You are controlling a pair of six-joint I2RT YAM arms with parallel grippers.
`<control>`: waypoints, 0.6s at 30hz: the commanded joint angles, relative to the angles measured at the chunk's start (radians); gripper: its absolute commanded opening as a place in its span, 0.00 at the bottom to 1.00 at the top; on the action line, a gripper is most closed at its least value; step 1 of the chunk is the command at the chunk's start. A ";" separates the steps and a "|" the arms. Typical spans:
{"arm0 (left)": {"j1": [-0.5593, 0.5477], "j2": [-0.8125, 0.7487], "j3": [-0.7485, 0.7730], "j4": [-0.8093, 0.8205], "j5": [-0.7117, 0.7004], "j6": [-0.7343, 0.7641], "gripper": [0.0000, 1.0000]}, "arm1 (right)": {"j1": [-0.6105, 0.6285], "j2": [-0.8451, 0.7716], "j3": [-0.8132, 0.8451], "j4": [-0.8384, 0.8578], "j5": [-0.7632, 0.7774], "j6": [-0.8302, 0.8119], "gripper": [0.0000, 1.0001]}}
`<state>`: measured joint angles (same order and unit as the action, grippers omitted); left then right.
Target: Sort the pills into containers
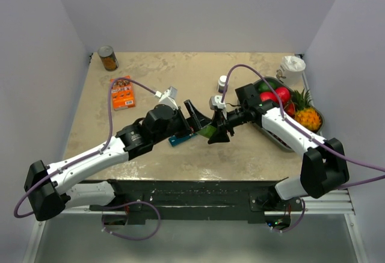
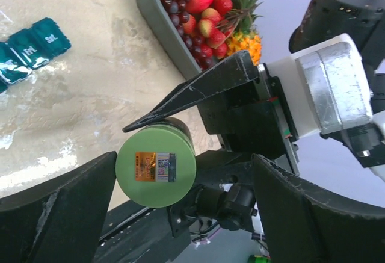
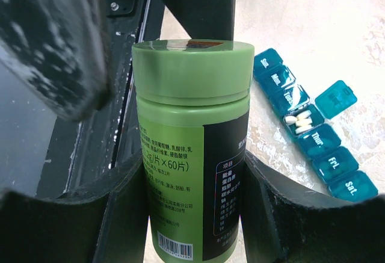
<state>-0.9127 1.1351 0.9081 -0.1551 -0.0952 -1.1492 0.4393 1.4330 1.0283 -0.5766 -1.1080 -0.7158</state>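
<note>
Grips the green pill bottle [image 3: 180,154] around its body with the right tool [image 3: 192,182], half closed against the label, cap end turned toward the left tool [image 2: 183,160]. Holds that left tool wide, a finger at 9 and at 3 o'clock of the green lid [image 2: 156,168], nothing pinched yet. Looks like the uncapping step. Close the left tool squarely on the lid's rim, centred for even contact on both sides. Clamp the body firmly in the right tool to stop it turning with the cap. Twist, then draw the lid straight off along the bottle's axis. Tip the mouth upward afterwards, to avoid spilling short of the compartments. Reads, on the bottle's label, Chinese print with "×60" in it, plus a barcode at 6 o'clock. Shows on the lid a small orange sticker with a square code, too fine to read. Finds the teal pill organiser [image 3: 317,141] flat on the desk [image 1: 156,70], running from 1 to 4 o'clock of the bottle in the right wrist view, apart from both tools. Reads on its lids Sun., Mon., Tues., Thur., Fri., Sat. Has the compartment between Tues. and Thur. flipped open, a few white pills [image 3: 299,121] inside. Takes in, farther out past the right arm, a grey fruit tray [image 2: 153,16].
</note>
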 commanded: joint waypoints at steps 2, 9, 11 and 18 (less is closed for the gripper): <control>-0.018 0.005 0.055 -0.046 -0.064 0.006 0.91 | -0.001 -0.023 0.042 0.012 -0.015 -0.019 0.00; -0.018 0.032 0.055 -0.044 -0.032 0.045 0.72 | -0.001 -0.023 0.044 0.012 -0.016 -0.019 0.00; -0.018 0.034 0.055 -0.043 -0.020 0.060 0.60 | -0.001 -0.023 0.044 0.011 -0.016 -0.019 0.00; -0.017 0.009 0.025 0.044 0.067 0.259 0.05 | -0.002 -0.025 0.046 0.006 -0.024 -0.022 0.00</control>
<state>-0.9245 1.1690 0.9222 -0.2020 -0.1070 -1.0504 0.4385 1.4330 1.0283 -0.5808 -1.1088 -0.7231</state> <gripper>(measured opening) 0.545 0.542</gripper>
